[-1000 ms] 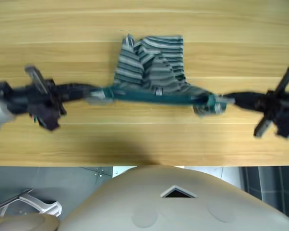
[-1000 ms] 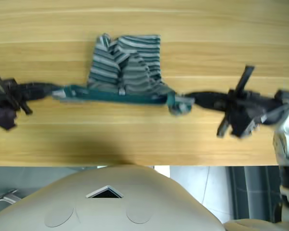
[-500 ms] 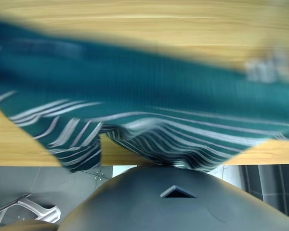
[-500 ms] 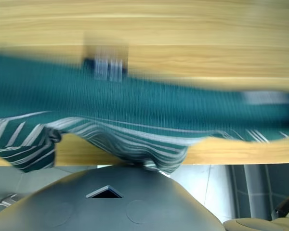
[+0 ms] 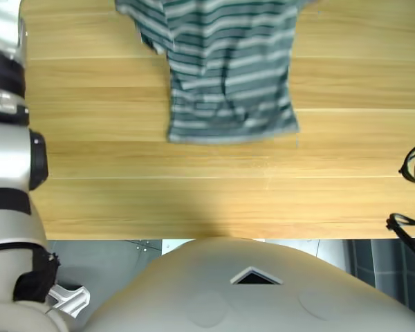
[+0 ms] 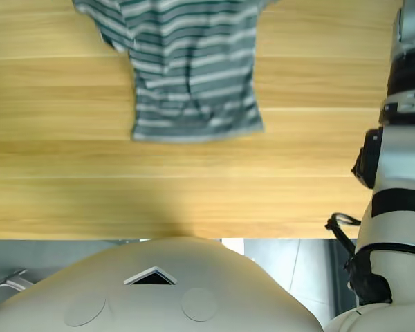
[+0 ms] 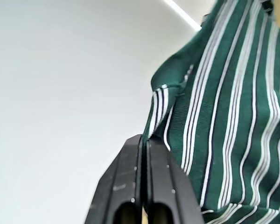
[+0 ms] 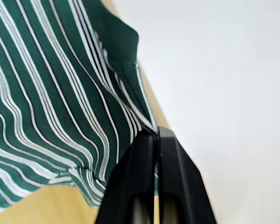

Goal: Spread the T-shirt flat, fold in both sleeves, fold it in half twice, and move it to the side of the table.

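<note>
Left wrist view shows your left gripper (image 7: 142,140) with both fingers pressed together on a hemmed edge of the T-shirt (image 7: 224,116). Your right gripper (image 8: 155,133) is clamped the same way on the opposite edge. Between them the striped cloth is stretched and runs down to the table (image 5: 194,200). Its bottom hem seems to rest about midway across the table, well apart from the table's near edge, and the lower body is creased.

You look to be in the spreading step. To do it well:

- Hold both pinches firm and level with each other above the table.
- Keep the cloth between them taut so neither side sags.
- Lay it down towards the table's far side, so the creases pull out instead of bunching.
- Let go only once the shoulders lie on the table.
</note>
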`<state>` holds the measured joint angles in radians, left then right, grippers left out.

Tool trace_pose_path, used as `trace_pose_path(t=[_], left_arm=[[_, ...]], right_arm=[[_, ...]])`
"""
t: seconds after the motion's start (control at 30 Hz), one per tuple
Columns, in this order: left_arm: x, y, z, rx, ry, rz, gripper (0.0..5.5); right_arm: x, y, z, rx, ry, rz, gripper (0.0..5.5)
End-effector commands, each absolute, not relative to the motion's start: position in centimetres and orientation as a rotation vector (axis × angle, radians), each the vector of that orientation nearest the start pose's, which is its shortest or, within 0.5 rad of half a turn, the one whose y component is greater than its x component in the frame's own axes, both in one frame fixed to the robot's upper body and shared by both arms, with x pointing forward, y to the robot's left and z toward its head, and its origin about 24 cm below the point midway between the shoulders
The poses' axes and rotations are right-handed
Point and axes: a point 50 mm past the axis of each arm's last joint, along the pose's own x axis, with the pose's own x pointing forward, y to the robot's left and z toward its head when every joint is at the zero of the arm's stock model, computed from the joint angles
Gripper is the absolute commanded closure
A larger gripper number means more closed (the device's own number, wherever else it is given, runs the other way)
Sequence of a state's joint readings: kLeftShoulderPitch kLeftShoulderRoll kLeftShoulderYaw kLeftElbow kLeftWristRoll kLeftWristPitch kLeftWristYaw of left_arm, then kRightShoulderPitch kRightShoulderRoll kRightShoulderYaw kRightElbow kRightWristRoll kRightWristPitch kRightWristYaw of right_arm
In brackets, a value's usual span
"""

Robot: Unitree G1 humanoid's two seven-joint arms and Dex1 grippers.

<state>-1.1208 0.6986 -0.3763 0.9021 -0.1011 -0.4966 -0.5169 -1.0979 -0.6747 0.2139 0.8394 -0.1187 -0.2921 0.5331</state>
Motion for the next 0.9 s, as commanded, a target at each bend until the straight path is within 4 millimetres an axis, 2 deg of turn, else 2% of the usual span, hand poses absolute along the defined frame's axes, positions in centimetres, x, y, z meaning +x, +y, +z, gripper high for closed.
trace_pose_path(t=[0.03,0.1,0.13,0.2,0.27,0.33,0.4,0.43,0.5,0.6,0.7,0.83,0.9], left_arm=[[33.5,29.5,40.5,0.589,-1.007,0.377,5.47],[34.3,30.0,33.3,0.857,-0.896,0.278,5.47],[34.4,29.9,28.9,0.932,-0.824,0.172,5.47],[33.9,29.4,21.6,0.967,-0.688,-0.004,5.47],[33.1,28.4,13.8,1.02,-0.46,-0.168,5.47],[31.4,27.2,7.6,1.027,-0.262,-0.354,5.47],[27.9,25.2,2.3,0.955,-0.106,-0.666,5.47],[25.8,24.0,0.4,0.888,-0.063,-0.837,5.47],[22.9,22.9,-1.0,0.802,-0.045,-1.045,5.47],[21.4,22.8,-0.2,0.745,-0.073,-1.158,5.47],[20.9,23.1,0.8,0.74,-0.08,-1.208,5.47],[18.8,23.6,0.4,0.792,0.002,-1.34,5.47],[17.6,23.7,0.1,0.825,0.051,-1.421,5.5]], right_arm=[[32.3,-29.6,39.6,-1.095,-1.04,-0.707,5.5],[32.9,-31.5,32.9,-1.167,-0.915,-0.611,5.5],[33.3,-32.1,28.5,-1.195,-0.805,-0.525,5.5],[32.9,-32.3,21.6,-1.196,-0.65,-0.367,5.5],[32.1,-31.4,17.1,-1.163,-0.592,-0.253,5.5],[32.0,-29.8,13.3,-1.123,-0.489,-0.073,5.5],[30.9,-27.2,8.6,-1.109,-0.332,0.262,5.5],[29.2,-25.8,6.3,-1.1,-0.265,0.491,5.5],[26.2,-24.4,4.6,-0.989,-0.186,0.749,5.5],[22.0,-24.2,3.9,-0.876,-0.044,1.065,5.5],[20.4,-24.3,4.8,-0.792,0.014,1.189,5.5],[19.0,-24.3,4.9,-0.743,0.123,1.296,5.5],[18.3,-24.6,4.5,-0.75,0.193,1.324,5.09]])
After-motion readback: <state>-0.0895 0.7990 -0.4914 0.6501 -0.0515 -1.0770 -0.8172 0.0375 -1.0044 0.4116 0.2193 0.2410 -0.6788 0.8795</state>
